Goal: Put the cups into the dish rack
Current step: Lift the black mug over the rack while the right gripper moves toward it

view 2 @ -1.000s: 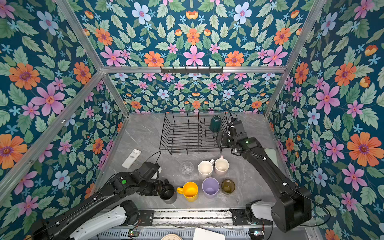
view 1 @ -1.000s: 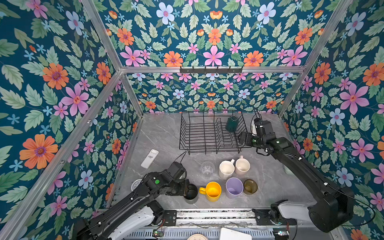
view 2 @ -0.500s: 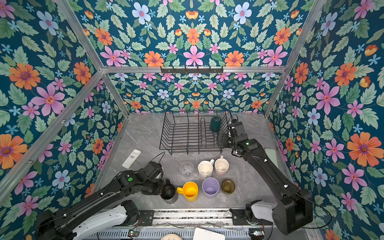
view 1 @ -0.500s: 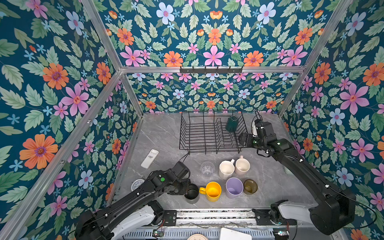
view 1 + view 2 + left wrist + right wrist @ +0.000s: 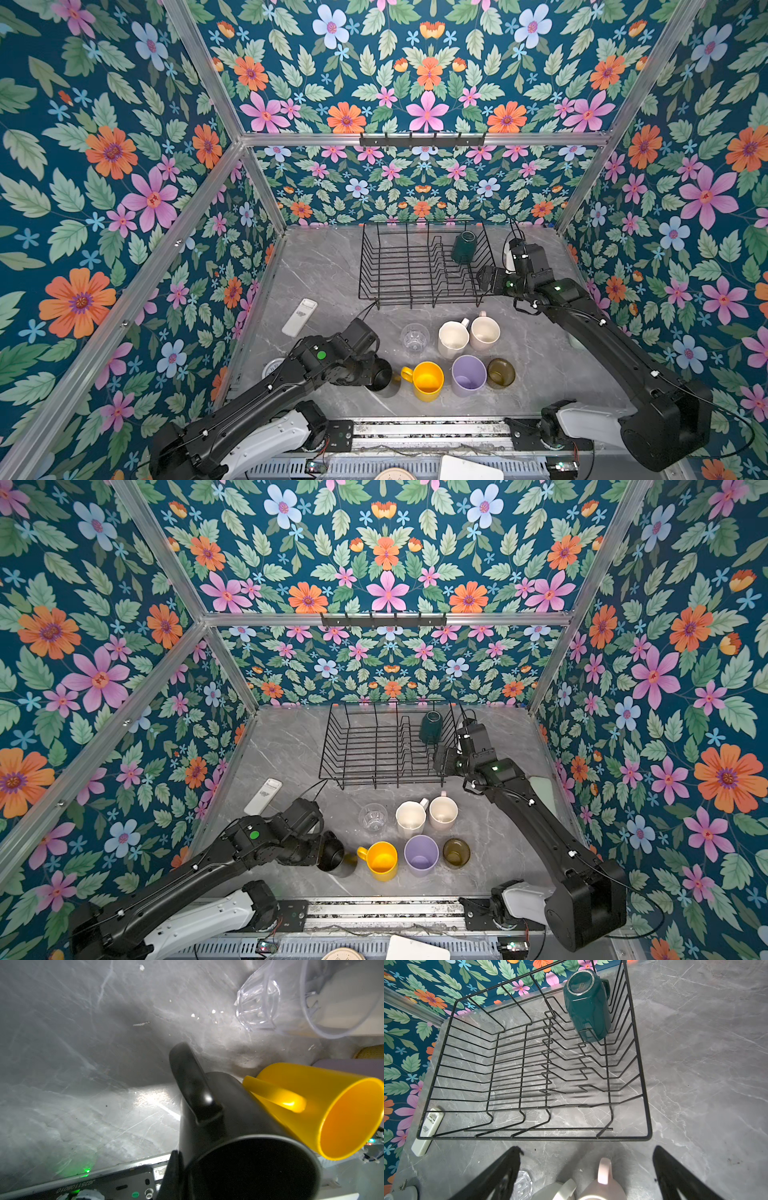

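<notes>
Grey marble-patterned tabletop (image 5: 324,266) bounded by walls of dark teal floral wallpaper (image 5: 104,174) and bare aluminium frame bars (image 5: 199,70). Black hook rail (image 5: 422,140) mounted on the rear crossbar. Slim white remote control (image 5: 299,317) lies flat near the left wall. Small round white object (image 5: 273,368) at the front left edge, partly hidden. Perforated metal base rail (image 5: 415,432) along the front.

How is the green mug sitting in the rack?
Upside down: the green mug shows its base ring upward, leaning among the prongs in a far corner of the rack.
</notes>
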Available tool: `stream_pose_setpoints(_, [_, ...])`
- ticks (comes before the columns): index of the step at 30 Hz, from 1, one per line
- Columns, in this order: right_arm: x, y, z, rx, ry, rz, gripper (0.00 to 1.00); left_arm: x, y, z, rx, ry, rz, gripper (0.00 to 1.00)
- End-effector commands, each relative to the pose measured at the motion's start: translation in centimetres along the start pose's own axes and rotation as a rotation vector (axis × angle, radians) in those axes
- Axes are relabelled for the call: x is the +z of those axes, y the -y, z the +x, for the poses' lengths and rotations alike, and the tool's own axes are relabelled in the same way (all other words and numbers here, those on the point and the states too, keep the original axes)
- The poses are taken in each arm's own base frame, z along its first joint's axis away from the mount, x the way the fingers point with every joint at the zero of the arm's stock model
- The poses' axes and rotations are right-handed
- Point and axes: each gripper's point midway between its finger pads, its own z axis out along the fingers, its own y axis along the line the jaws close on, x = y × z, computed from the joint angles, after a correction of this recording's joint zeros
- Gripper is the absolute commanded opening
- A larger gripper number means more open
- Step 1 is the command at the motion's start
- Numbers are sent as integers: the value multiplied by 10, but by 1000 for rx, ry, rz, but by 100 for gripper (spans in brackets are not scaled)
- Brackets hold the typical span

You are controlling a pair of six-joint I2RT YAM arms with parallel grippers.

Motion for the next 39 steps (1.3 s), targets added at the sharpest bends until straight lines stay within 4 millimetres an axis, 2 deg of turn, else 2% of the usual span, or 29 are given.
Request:
stream_pose_setpoints(1, [-2, -8, -7, 6, 27, -35, 98, -19, -12, -10, 25, 53, -79, 0])
stream_pose_setpoints(6, [-9, -18, -13, 4, 39, -86, 98, -67, -18, -38, 88, 184, -160, 0])
stream_pose_setpoints(9, [-17, -26, -17, 3, 53, -124, 98, -105, -23, -67, 124, 327, -229, 0])
stream_pose_setpoints(13, [-31, -41, -23, -13, 77, -208, 98, -137, -8, -102, 209, 486, -234, 0])
stream_pose_setpoints(17, [-47, -59, -26, -57, 88, -309, 97, -141, 10, -128, 281, 602, -206, 0])
stream_pose_setpoints(23, [-72, -93, -25, -121, 86, -511, 97, -137, 44, -151, 350, 721, -83, 0])
stream_pose_setpoints(26, [-84, -111, -23, -145, 88, -635, 97, -143, 57, -158, 377, 791, -26, 0])
stream_pose_setpoints(33, [-100, -139, -14, -175, 41, -850, 97, -178, 78, -174, 391, 993, 116, 0])
stream_pose_setpoints(36, [-107, -147, -8, -193, 9, -932, 97, -184, 86, -181, 394, 1028, 180, 0])
stream_pose_setpoints(39, [-108, -150, -3, -195, -10, -961, 97, -179, 84, -193, 357, 1012, 257, 0])
